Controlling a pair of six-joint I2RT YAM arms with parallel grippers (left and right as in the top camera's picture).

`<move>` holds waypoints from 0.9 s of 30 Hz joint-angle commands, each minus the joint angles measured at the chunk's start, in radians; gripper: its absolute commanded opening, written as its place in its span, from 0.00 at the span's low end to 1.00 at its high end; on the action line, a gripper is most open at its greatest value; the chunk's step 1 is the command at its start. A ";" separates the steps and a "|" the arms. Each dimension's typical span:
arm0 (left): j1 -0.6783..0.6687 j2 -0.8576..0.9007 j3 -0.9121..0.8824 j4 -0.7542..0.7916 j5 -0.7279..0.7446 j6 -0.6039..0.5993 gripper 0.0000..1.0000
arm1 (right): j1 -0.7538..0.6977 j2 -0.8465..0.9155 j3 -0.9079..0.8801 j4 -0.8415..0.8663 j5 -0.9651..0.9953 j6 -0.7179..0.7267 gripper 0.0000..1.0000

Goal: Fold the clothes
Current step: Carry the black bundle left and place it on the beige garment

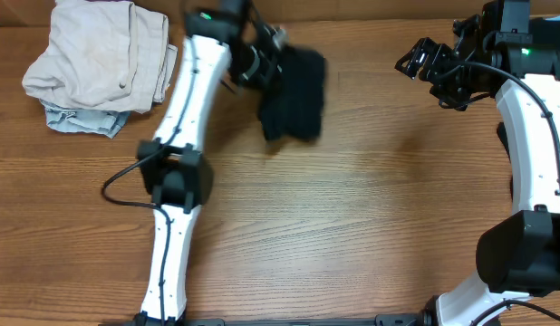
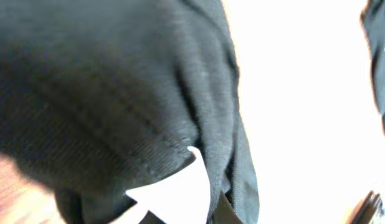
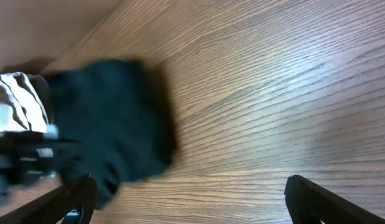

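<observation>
A folded black garment [image 1: 294, 94] hangs blurred from my left gripper [image 1: 262, 60] at the back middle of the table, lifted off the wood. In the left wrist view the black fabric [image 2: 118, 93] fills the left and middle of the frame, pinched between the jaws at the bottom edge. My right gripper [image 1: 423, 63] is open and empty at the back right, well apart from the garment. In the right wrist view its two fingers [image 3: 192, 199] are spread wide over bare wood, and the black garment [image 3: 111, 124] shows blurred to the left. No neck label shows.
A pile of folded beige clothes [image 1: 99, 56] with a pale blue item [image 1: 81, 119] beneath sits at the back left corner. The wooden table [image 1: 352, 217] stretches across the middle and front.
</observation>
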 commanded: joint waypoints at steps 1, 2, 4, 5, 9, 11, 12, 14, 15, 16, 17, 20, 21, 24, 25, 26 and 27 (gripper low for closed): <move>0.061 -0.029 0.155 -0.032 0.065 -0.085 0.04 | -0.002 -0.004 0.003 0.002 0.010 -0.010 1.00; 0.079 -0.029 0.192 -0.039 0.078 -0.100 0.04 | -0.002 -0.004 0.003 0.002 0.010 -0.016 1.00; 0.114 -0.029 0.250 -0.045 0.084 -0.153 0.04 | -0.002 -0.004 0.003 0.002 0.010 -0.031 1.00; 0.132 -0.029 0.275 -0.045 0.083 -0.180 0.04 | -0.002 -0.004 0.003 0.002 0.010 -0.031 1.00; 0.230 -0.037 0.356 -0.027 0.074 -0.299 0.04 | -0.002 -0.004 0.002 0.000 0.011 -0.035 1.00; 0.290 -0.053 0.356 -0.006 0.060 -0.363 0.04 | -0.002 -0.004 0.002 -0.004 0.019 -0.035 1.00; 0.324 -0.057 0.356 0.005 0.055 -0.392 0.04 | -0.002 -0.004 0.002 -0.006 0.026 -0.035 1.00; 0.393 -0.063 0.356 0.022 0.037 -0.454 0.04 | -0.002 -0.004 0.002 -0.011 0.033 -0.044 1.00; 0.417 -0.063 0.356 0.029 0.038 -0.470 0.04 | -0.002 -0.004 0.002 -0.013 0.032 -0.053 1.00; 0.451 -0.063 0.356 0.034 0.039 -0.484 0.04 | -0.002 -0.004 0.002 -0.014 0.033 -0.054 1.00; 0.479 -0.063 0.356 0.034 0.037 -0.494 0.04 | -0.002 -0.004 0.002 -0.014 0.033 -0.054 1.00; 0.567 -0.063 0.356 0.035 0.007 -0.509 0.04 | -0.002 -0.004 0.002 -0.015 0.033 -0.054 1.00; 0.588 -0.063 0.355 0.042 -0.007 -0.518 0.04 | -0.002 -0.004 0.002 -0.014 0.033 -0.053 1.00; 0.643 -0.063 0.355 0.084 -0.031 -0.588 0.04 | -0.002 -0.004 0.002 -0.013 0.033 -0.053 1.00; 0.659 -0.063 0.355 0.108 -0.034 -0.616 0.04 | -0.002 -0.004 0.002 -0.013 0.033 -0.054 1.00; 0.673 -0.063 0.355 0.133 -0.041 -0.651 0.04 | -0.002 -0.004 0.002 -0.013 0.033 -0.054 1.00; 0.684 -0.063 0.355 0.157 -0.053 -0.686 0.04 | -0.002 -0.004 0.002 -0.014 0.033 -0.053 1.00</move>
